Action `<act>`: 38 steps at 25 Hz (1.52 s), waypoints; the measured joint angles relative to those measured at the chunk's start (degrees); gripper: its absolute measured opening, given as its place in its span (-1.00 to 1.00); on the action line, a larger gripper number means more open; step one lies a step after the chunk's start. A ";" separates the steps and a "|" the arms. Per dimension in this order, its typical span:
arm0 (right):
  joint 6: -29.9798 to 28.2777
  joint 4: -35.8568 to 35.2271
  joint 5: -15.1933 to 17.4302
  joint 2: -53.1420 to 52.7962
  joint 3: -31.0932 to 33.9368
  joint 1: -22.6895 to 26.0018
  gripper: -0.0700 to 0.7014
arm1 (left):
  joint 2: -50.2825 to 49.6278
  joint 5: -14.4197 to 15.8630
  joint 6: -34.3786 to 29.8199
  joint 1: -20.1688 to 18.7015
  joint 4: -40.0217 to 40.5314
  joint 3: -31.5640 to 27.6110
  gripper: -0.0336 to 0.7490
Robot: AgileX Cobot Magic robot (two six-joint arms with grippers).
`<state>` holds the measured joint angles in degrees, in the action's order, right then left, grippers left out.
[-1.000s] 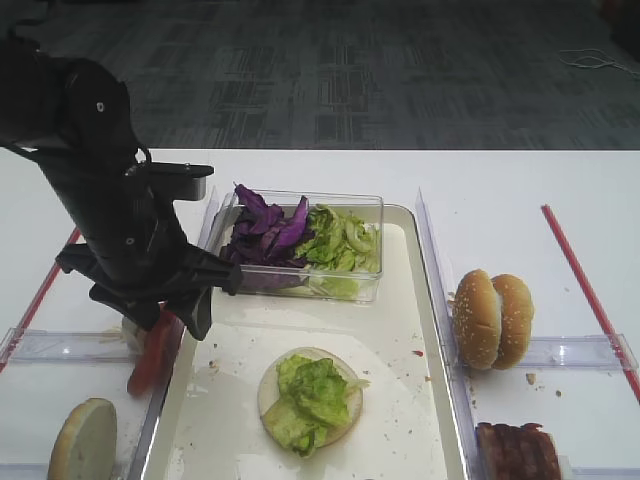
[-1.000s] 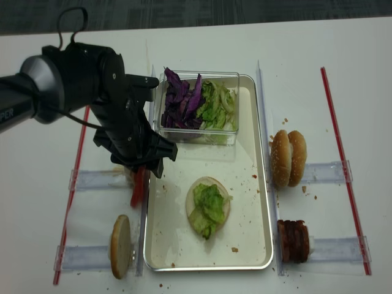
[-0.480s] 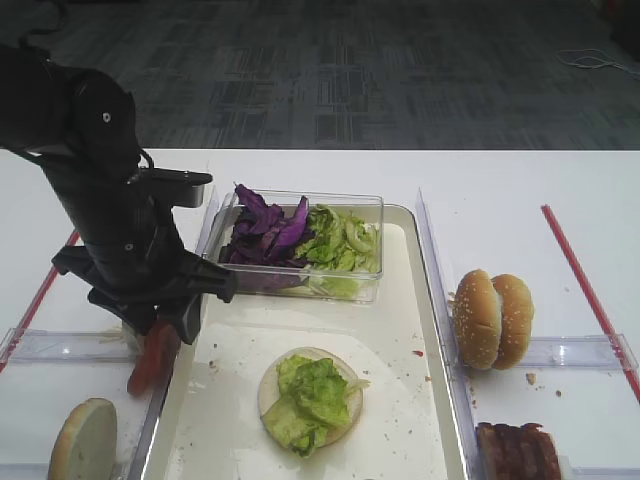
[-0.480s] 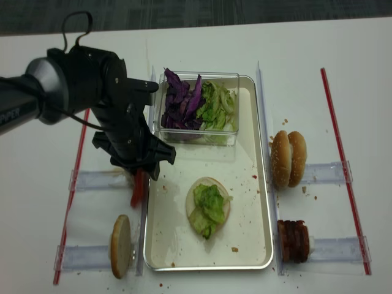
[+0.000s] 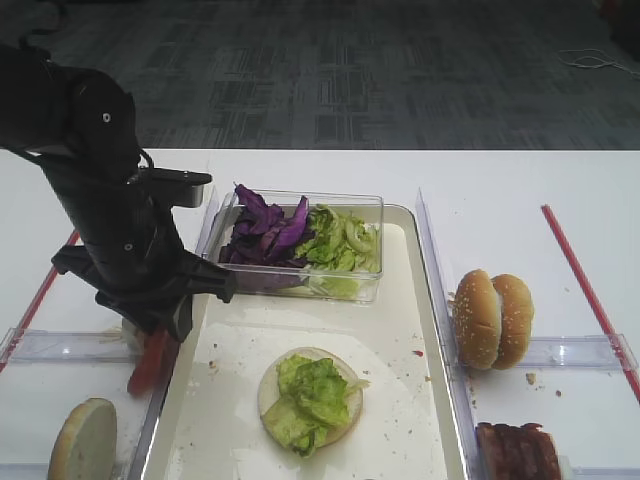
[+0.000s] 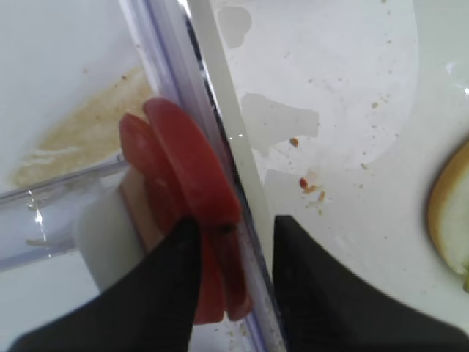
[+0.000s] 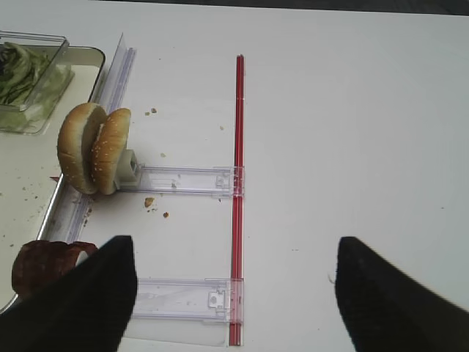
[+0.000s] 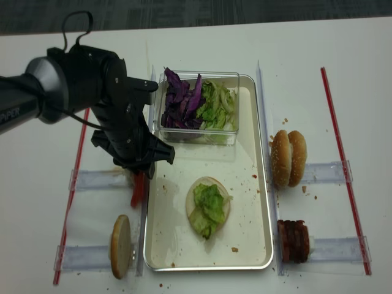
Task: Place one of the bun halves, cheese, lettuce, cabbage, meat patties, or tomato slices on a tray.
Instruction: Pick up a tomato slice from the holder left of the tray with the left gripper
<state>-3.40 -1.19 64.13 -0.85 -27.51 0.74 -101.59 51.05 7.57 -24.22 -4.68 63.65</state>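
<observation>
Ref landmark: tray [image 5: 430, 330]. Your L gripper [image 6: 233, 242] sits just outside tray's left rim, fingers [image 6: 172, 286] narrowed around upright tomato slices [image 6: 192, 213], one each side; can't tell if grip has closed. Slices stand on edge in clear holder, touching the rim. On tray, near centre: bun half [image 5: 310, 398] w/ lettuce [image 5: 312, 392] on top. Right of tray: sesame buns [image 5: 492, 318], meat patties [image 5: 515, 450] below. Your R gripper [image 7: 234, 293]: jaws spread wide, nothing held.

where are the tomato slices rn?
The tomato slices stand on edge just outside the tray's left rim, between the left gripper's fingers in the left wrist view; in the exterior views, below the left arm.
</observation>
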 joint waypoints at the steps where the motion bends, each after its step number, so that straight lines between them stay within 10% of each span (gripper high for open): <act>1: 0.00 0.00 0.00 0.00 0.00 0.00 0.71 | 0.00 0.00 0.00 0.00 0.00 0.00 -0.28; 38: 0.20 0.00 -0.11 0.00 0.00 0.00 0.71 | 0.00 0.22 1.35 0.00 2.76 0.00 -0.81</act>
<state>-3.20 -1.19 64.02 -0.85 -27.51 0.74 -101.59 51.27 8.92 -24.22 -1.92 63.65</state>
